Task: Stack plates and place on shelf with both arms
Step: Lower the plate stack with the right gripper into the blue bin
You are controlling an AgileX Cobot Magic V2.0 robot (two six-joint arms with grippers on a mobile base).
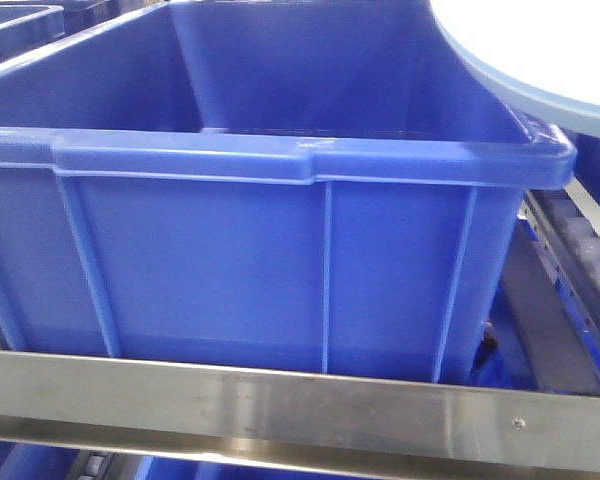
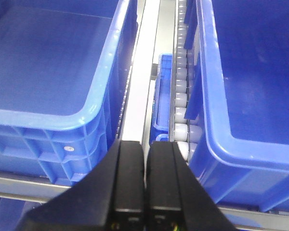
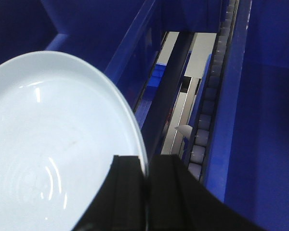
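Note:
A pale bluish-white plate (image 3: pixel 53 144) fills the left of the right wrist view, its rim pinched between the black jaws of my right gripper (image 3: pixel 147 166), which is shut on it. The same plate (image 1: pixel 540 50) shows at the top right of the front view, held above the far right corner of a big blue bin (image 1: pixel 260 240). My left gripper (image 2: pixel 146 144) is shut with nothing between its jaws, hanging over the metal rail (image 2: pixel 135 110) between two blue bins. I see only one plate edge; whether a second lies with it I cannot tell.
Blue bins (image 2: pixel 43 72) (image 2: pixel 250 82) sit on either side of a roller track (image 2: pixel 180 96). A steel shelf bar (image 1: pixel 280 405) runs across the front below the big bin. More rollers (image 3: pixel 202 130) and blue bin walls (image 3: pixel 260 120) lie under the right gripper.

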